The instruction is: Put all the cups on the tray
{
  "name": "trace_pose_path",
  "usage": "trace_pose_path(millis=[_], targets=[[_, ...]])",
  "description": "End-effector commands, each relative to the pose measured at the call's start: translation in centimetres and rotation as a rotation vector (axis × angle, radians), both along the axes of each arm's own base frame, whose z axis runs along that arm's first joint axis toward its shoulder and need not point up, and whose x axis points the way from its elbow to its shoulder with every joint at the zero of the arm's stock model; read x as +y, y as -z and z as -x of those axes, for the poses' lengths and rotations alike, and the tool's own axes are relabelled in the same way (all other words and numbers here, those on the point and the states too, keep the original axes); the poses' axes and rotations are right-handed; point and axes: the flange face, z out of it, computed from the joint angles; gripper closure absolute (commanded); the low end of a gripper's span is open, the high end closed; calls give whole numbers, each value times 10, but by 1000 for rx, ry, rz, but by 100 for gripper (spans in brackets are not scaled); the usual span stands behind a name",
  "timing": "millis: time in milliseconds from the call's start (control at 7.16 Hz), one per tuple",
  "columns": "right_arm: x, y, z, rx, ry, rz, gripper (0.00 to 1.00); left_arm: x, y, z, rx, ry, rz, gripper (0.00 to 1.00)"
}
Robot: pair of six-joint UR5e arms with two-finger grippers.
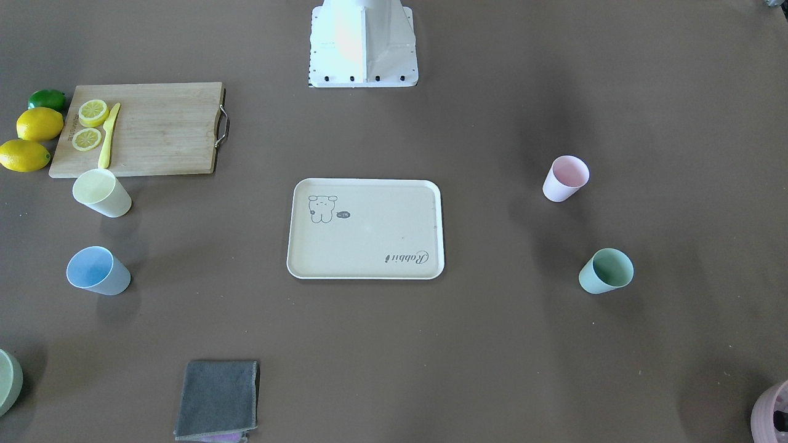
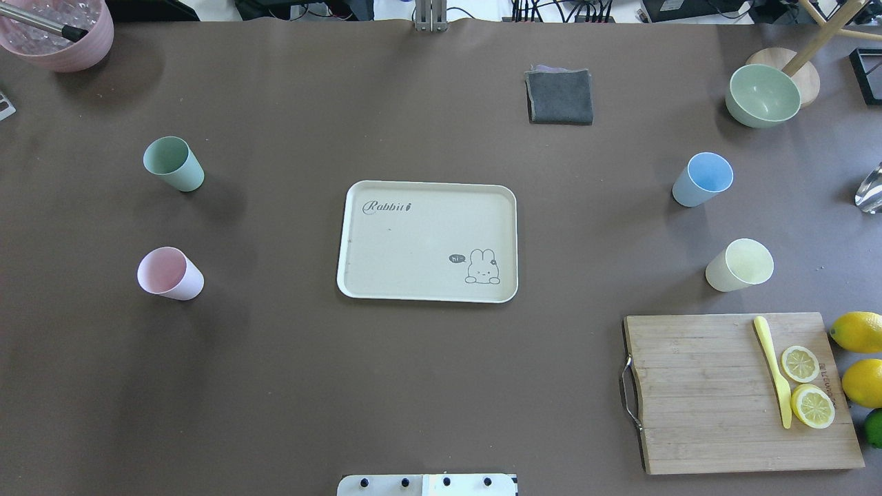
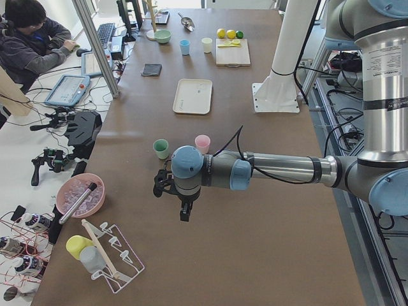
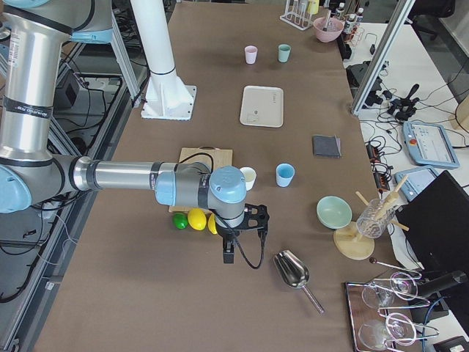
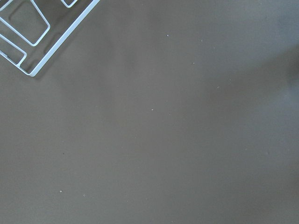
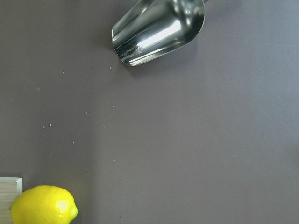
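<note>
The cream tray (image 2: 413,238) lies at the table's middle with nothing on it. The mint green cup (image 2: 172,163) and the pink cup (image 2: 169,273) stand upright to its left. The light blue cup (image 2: 703,179) and the yellow cup (image 2: 741,264) stand upright to its right. My left gripper (image 3: 183,213) hangs over bare table beyond the green and pink cups, near the table's left end. My right gripper (image 4: 227,255) hangs near the lemons at the table's right end. Both show only in the side views, so I cannot tell whether they are open or shut.
A wooden cutting board (image 2: 710,399) with lemon slices and a yellow knife (image 2: 773,368) lies near the yellow cup, with lemons (image 2: 858,332) beside it. A grey cloth (image 2: 559,96), a green bowl (image 2: 763,95), a pink bowl (image 2: 62,31), a metal scoop (image 6: 159,30) and a wire rack (image 5: 32,32) sit around the edges.
</note>
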Motion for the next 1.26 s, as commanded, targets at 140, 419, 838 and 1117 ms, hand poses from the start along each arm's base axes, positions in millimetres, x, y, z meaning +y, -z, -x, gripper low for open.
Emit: trace_pose_path(millis=[140, 419, 838, 1117], targets=[[-1, 1, 0, 0, 0, -3, 0, 0, 9, 0, -2, -2, -23, 2], [-5, 18, 0, 4, 1, -39, 0, -2, 21, 0, -2, -2, -47, 2], [-17, 41, 0, -1, 6, -95, 0, -7, 27, 0, -5, -1, -63, 2], [-24, 60, 0, -11, 7, -135, 0, -10, 36, 1, -5, 2, -131, 2]])
